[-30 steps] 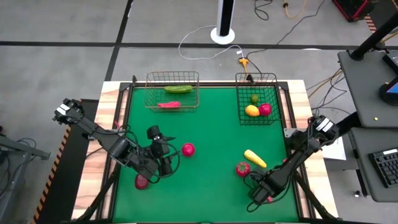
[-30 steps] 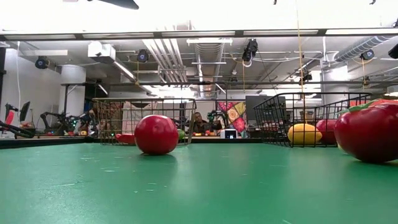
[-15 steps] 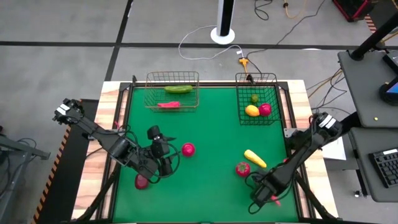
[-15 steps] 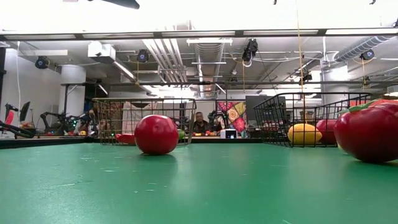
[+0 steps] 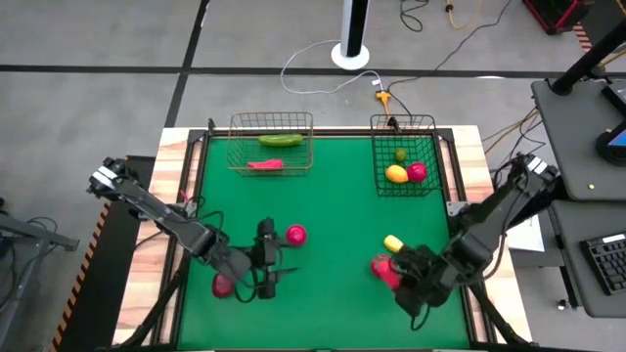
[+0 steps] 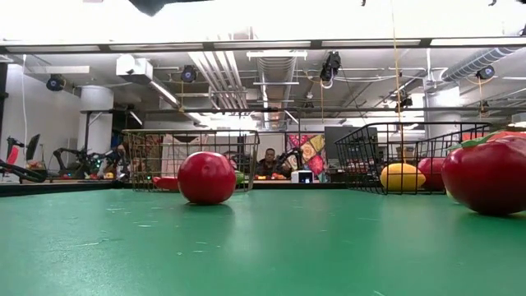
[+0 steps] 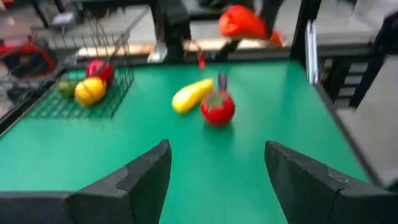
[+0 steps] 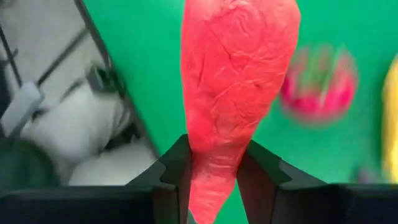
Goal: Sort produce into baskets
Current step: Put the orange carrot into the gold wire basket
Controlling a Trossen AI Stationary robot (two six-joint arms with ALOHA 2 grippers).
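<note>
Since 1 second ago, a wrinkled red toy chili (image 8: 233,93) has been clamped and lifted by the right gripper (image 8: 214,180) at lower right, while the left gripper (image 7: 217,180), shifted rightward, is held apart.

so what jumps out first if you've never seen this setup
The right tool is shut on a red chili, lifted above the table's near right part. Beside it lie a red tomato-like fruit and a long yellow piece. At the far edge, the black basket holds a lemon, a lime and a pink fruit.
</note>
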